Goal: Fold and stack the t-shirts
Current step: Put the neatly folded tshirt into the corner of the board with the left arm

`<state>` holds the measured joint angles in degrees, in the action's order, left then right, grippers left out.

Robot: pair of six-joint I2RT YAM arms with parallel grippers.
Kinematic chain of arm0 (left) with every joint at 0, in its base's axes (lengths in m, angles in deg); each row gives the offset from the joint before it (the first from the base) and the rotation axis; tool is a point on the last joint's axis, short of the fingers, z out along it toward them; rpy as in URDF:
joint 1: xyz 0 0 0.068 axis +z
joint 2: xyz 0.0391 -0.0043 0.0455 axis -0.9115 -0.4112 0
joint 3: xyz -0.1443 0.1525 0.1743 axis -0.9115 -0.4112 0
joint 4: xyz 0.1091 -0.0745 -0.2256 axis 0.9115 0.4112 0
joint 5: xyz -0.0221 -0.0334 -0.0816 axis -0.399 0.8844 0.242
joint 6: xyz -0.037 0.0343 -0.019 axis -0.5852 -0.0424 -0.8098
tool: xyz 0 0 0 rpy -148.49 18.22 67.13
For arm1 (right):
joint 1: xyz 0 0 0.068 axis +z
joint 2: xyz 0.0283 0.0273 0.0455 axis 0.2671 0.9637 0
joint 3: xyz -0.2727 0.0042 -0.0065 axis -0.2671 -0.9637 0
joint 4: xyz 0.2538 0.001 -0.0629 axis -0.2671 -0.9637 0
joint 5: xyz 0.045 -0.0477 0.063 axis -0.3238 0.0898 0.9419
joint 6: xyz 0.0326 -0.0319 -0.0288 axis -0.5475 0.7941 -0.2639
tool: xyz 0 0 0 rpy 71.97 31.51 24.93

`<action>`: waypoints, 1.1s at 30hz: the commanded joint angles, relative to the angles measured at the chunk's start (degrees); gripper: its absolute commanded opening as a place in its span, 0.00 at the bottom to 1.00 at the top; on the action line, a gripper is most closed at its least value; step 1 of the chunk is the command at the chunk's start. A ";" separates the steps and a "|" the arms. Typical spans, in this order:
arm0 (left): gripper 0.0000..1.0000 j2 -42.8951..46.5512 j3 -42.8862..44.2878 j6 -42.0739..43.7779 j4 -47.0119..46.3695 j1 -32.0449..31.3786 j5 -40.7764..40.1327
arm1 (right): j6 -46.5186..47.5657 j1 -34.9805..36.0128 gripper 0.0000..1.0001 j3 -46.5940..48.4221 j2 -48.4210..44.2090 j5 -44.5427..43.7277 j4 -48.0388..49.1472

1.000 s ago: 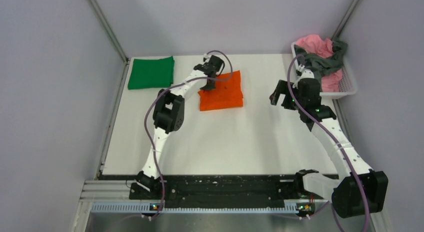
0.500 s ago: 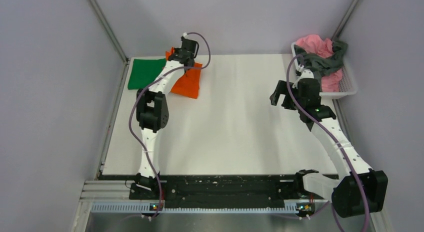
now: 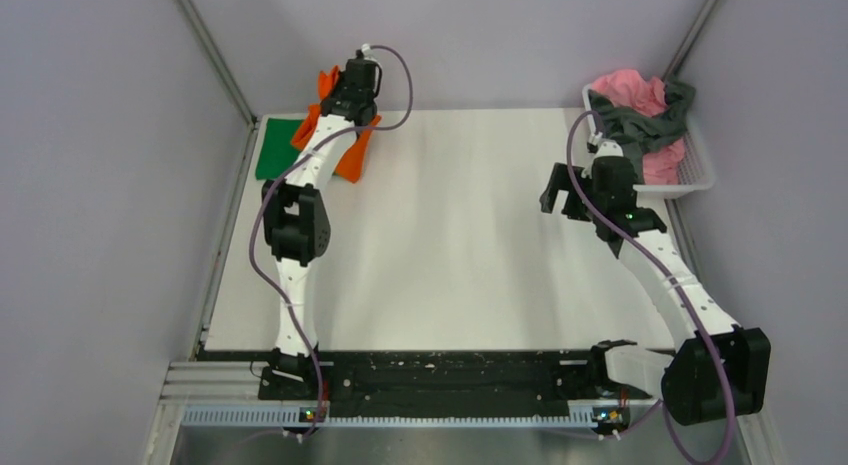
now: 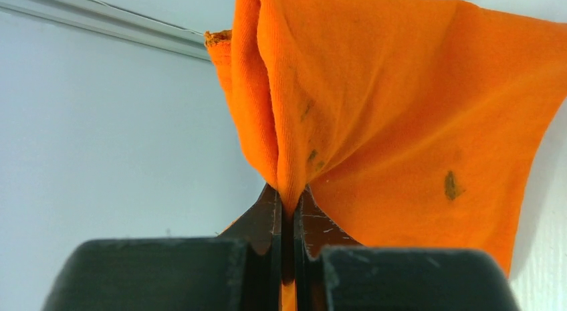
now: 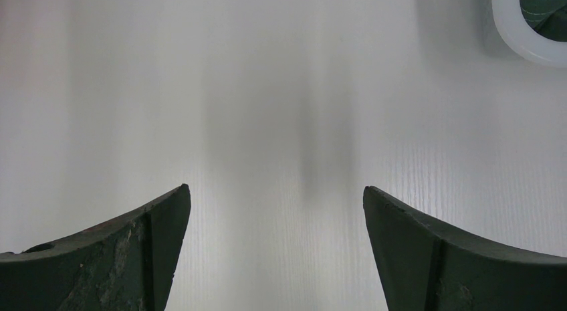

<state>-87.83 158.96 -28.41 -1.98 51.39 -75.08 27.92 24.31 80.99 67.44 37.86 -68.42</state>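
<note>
This is a robotics lab test cell: a bare white table top (image 3: 470,275) is boxed in by plain lilac-grey wall panels (image 3: 100,185) held in slim aluminium corner struts (image 3: 215,55). Two white-and-black jointed robot arms, left (image 3: 290,285) and right (image 3: 672,275), trailing purple cables (image 3: 573,155), are bolted to a black mounting rail (image 3: 440,373). One homely thing is a white plastic basket (image 3: 700,180) heaped with pink and dark grey cloth t-shirts (image 3: 630,90).

The white table (image 3: 450,265) before me carries a folded green t-shirt (image 3: 272,150), lying flat in its far left corner, and a white basket (image 3: 700,180) at its far right edge, well apart.
</note>
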 commanded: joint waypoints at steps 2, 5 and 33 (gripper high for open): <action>0.00 3.65 4.61 3.01 -6.17 1.55 -1.64 | 0.74 -0.29 0.99 1.23 0.83 -1.02 1.36; 0.00 4.71 4.60 2.62 -6.05 1.64 -1.12 | 0.87 -0.34 0.99 1.42 1.57 -1.58 1.28; 0.00 5.15 2.11 0.86 -4.95 5.53 1.86 | 0.65 -0.30 0.99 1.93 4.53 -2.87 1.11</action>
<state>-84.09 161.76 -28.96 -2.11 55.70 -71.80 28.20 24.31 81.01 71.46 35.89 -68.45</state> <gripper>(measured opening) 0.045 0.985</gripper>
